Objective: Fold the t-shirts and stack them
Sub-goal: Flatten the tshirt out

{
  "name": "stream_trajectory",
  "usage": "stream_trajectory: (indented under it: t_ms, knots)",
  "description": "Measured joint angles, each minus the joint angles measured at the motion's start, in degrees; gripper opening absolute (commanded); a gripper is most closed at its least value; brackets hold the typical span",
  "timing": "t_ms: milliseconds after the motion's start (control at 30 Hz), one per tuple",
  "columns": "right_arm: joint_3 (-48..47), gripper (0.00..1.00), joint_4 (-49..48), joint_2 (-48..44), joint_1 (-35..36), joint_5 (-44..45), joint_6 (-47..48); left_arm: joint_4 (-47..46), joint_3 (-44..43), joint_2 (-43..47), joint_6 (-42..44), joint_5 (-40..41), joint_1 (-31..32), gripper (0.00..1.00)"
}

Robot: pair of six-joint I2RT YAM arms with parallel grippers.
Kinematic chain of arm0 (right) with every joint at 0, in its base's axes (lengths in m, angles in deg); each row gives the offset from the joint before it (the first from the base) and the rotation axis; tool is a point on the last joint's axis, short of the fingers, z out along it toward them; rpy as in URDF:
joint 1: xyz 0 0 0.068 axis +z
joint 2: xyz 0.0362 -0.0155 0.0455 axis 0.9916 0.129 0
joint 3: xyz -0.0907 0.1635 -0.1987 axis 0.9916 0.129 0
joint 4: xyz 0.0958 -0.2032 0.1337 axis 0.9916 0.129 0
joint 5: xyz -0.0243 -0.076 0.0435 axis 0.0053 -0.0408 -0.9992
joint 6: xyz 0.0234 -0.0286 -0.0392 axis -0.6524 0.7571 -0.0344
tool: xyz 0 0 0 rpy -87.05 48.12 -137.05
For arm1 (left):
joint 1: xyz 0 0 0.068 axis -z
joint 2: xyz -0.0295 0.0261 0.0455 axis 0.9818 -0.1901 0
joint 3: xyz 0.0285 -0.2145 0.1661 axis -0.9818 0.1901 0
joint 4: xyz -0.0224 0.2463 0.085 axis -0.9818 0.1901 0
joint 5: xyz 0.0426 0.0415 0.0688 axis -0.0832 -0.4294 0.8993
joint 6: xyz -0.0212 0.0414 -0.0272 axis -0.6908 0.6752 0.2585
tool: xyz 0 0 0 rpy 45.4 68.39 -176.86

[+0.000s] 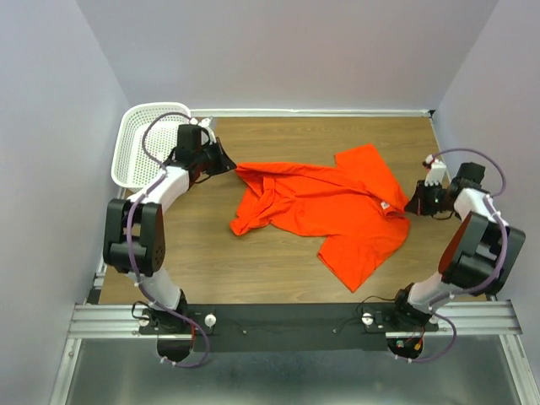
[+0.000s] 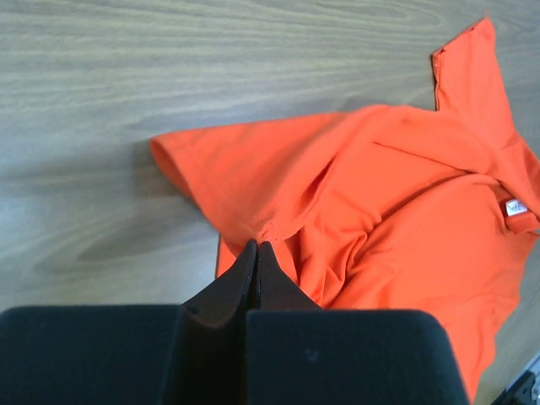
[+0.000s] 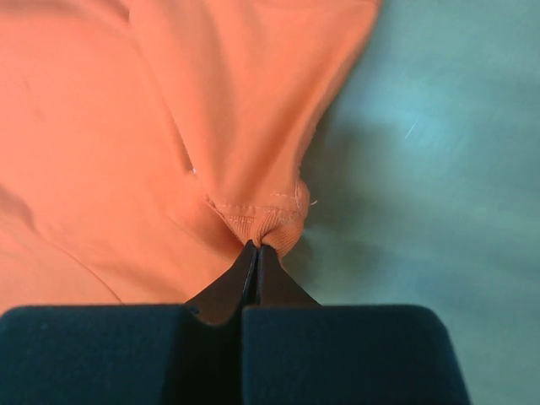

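From above, the orange-red t-shirt (image 1: 337, 211) is seen lying crumpled across the middle of the wooden desk (image 1: 253, 270). Its left edge is pinched by the left end effector (image 1: 233, 165), near the white basket (image 1: 135, 143), and its right edge by the right end effector (image 1: 411, 206).

In the left wrist view, the jaws are shut on a fabric fold, with the white tag (image 2: 515, 207) well apart.

In the right wrist view, a bunched hem is clamped between closed jaws.
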Motion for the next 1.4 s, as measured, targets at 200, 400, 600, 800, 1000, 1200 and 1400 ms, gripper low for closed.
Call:
stream_trajectory:
  t_ms: [200, 400, 600, 800, 1000, 1200, 1400]
  knots:
    - [10.0, 0.63, 6.8, -15.0, 0.0, 6.2, 11.3, 1.6, 5.9, 8.5, 3.8, 0.0, -0.1, 0.00]
    - [3.6, 0.79, 7.8, -18.3, 0.0, 4.3, 10.8, 4.0, 9.4, 11.5, 8.7, 0.3, -0.1, 0.00]
    - [-12.6, 0.72, 4.1, 2.7, 3.3, -8.1, 7.0, 4.9, 10.6, 11.8, 10.7, 0.9, -0.1, 0.00]
    - [-23.3, 0.64, 2.4, 19.2, 13.1, -10.9, -1.1, 4.9, 10.6, 12.7, 11.7, 1.5, -0.1, 0.00]
    - [-41.7, 0.60, -1.3, 33.5, 15.8, -7.9, -11.8, 4.9, 10.7, 13.1, 12.0, 1.6, -0.1, 0.00]
    - [-48.6, 0.59, -1.7, 41.0, 16.0, -2.8, -17.7, 4.9, 10.7, 13.1, 12.3, 1.6, -0.1, 0.00]
    - [-49.7, 0.56, -1.9, 42.6, 17.3, -1.4, -19.2, 4.9, 10.7, 13.1, 12.3, 1.5, -0.1, 0.00]
